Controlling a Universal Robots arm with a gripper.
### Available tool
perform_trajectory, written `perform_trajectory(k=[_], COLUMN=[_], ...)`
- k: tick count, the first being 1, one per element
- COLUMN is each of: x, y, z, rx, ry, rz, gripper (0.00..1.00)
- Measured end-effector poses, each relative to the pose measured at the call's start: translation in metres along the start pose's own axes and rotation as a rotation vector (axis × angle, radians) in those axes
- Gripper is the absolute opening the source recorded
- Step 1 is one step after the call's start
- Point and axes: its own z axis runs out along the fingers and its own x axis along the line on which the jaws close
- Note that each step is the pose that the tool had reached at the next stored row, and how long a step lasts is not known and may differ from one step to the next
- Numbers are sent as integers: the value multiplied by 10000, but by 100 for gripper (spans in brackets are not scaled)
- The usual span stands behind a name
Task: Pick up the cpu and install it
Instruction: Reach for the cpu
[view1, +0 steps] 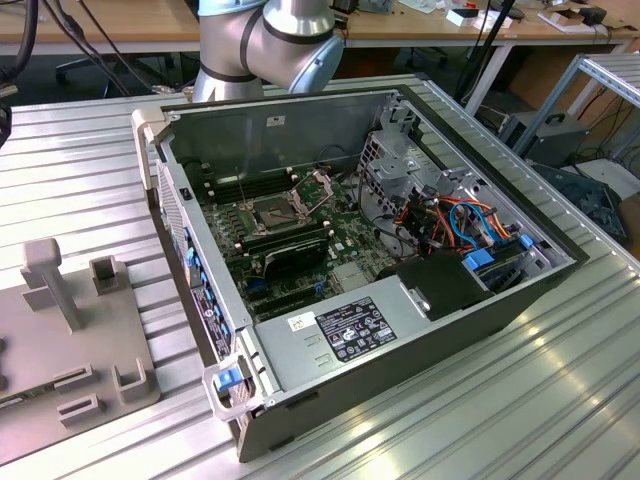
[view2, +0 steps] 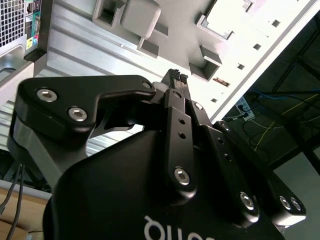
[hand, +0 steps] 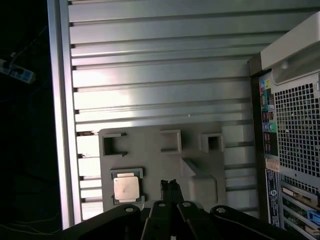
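Surrounding the work: open computer case (view1: 400, 330) laid on its side on the slatted metal table (view1: 80, 170), motherboard (view1: 340, 240) exposed; grey fixture plate (view1: 70, 350) just beside the case at the exterior view's left, apart from its wall.
Inside the case: cpu socket (view1: 272, 211) uncovered, retention frame (view1: 315, 185) flipped up next to it; drive cage (view1: 395, 160) and a bundle of orange and blue cables (view1: 465, 225) toward the exterior view's right; labelled power supply (view1: 350, 335) along the near wall.
Behind the case: robot arm (view1: 265, 45) rising past the far wall.
Standing in the way: raised pockets (hand: 170, 141) and a blocky post (hand: 200, 182) on the fixture plate, the post close to the fingertips; perforated rear panel (hand: 295, 150) of the case at the plate's edge in the first wrist view.
Cpu (hand: 125, 189): lying flat, metal lid up, in a square nest on the fixture plate, near the table's outer rail.
Gripper (hand: 170, 184): fingers pressed together in both wrist views, nothing between them; hanging above the fixture plate, clear of it.
Cpu relative to gripper: near the fingertips but off to the side facing away from the case, not under them, not touching.
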Motion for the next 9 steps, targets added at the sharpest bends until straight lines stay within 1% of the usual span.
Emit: perform_trajectory(k=[4, 9], x=[35, 52], y=[-4, -5], z=[16, 17], rx=[1, 1], ry=[11, 10], rz=[-1, 0], gripper=[11, 11])
